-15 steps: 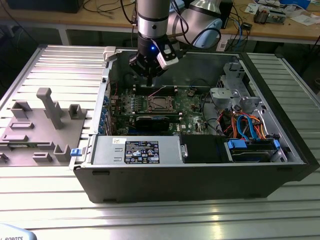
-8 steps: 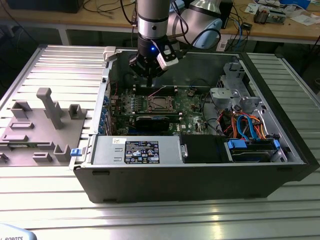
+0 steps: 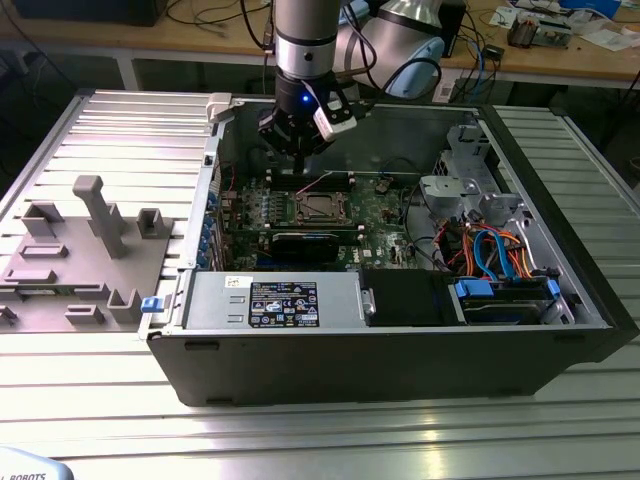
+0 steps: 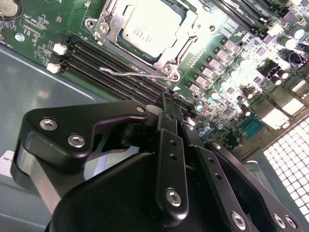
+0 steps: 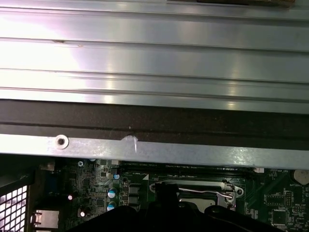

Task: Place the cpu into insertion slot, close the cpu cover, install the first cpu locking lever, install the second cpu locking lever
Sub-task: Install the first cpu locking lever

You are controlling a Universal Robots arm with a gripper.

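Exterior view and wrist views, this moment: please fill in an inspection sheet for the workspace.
Surface: ribbed metal table carrying an open computer case.
Job's things: cpu sits in the slot; cover lies closed around it. One lever stands raised at an angle off the socket's edge, not latched.
Clutter: grey fixture block on the table at the exterior view's left.
Gripper: gripper hangs above the board near the socket, fingers together, holding nothing.
Cables: blue and orange bundle inside the case at the exterior view's right.
Surroundings: wooden bench with cables and parts behind the table.
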